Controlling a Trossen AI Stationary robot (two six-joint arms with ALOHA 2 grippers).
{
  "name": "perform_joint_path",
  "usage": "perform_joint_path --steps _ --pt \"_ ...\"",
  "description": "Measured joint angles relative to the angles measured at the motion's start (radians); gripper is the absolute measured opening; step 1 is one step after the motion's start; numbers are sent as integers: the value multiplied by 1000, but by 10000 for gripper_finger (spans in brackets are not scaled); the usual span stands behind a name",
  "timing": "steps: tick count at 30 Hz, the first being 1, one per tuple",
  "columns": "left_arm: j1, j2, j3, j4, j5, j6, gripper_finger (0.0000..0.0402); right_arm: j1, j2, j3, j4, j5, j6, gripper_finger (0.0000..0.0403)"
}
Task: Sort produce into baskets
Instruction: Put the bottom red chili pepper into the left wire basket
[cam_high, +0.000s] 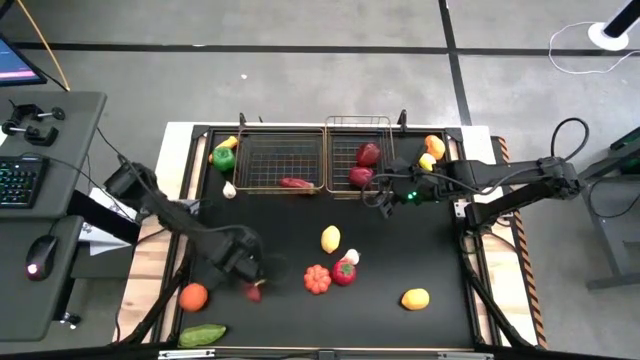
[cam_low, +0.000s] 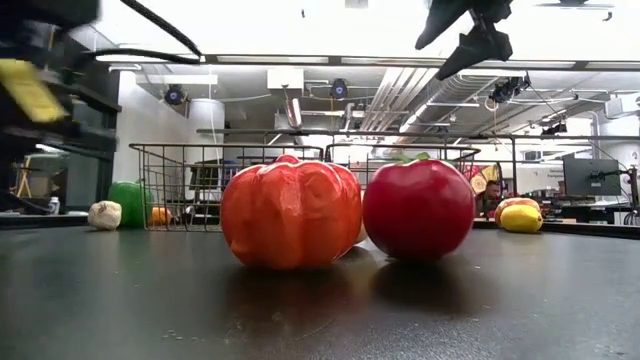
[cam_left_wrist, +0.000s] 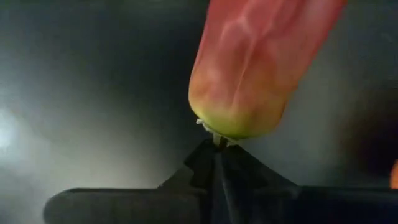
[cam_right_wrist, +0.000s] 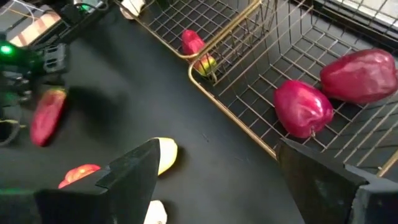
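My left gripper (cam_high: 250, 284) is at the table's near left, pointing down and shut on a small red pepper (cam_high: 253, 292) with a yellow-green stem end (cam_left_wrist: 239, 121). The right wrist view shows that pepper (cam_right_wrist: 46, 115) slanting under the left arm. My right gripper (cam_right_wrist: 217, 180) hangs open above the table, just in front of the two wire baskets (cam_high: 280, 160) (cam_high: 358, 150), touching nothing. The left basket holds another red pepper (cam_high: 295, 183). Two dark red apples (cam_high: 369, 153) (cam_high: 360, 177) lie in the right basket. My left gripper pinches the pepper's thin stem (cam_left_wrist: 217, 138) between its two shut fingertips, coming from above and pointing down. The pepper's body stretches away from the fingertips rather than hanging straight below them. Whether it still touches the table, I cannot tell.
Loose on the black table: an orange (cam_high: 193, 296), a cucumber (cam_high: 202, 335), a ribbed tomato (cam_high: 317, 279), a red apple (cam_high: 344, 272), lemons (cam_high: 330, 239) (cam_high: 415, 298), garlic (cam_high: 229, 190), a green pepper (cam_high: 224, 157). An orange (cam_high: 434, 146) sits right of the baskets.
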Motion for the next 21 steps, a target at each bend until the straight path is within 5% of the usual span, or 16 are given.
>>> perform_joint_path --steps 12,21 --pt "315 -98 9 -3 -133 -18 3 -9 0 0 21 40 0 314" --pt "420 -210 41 -67 -156 -101 0 -8 -2 0 48 41 -16 314"
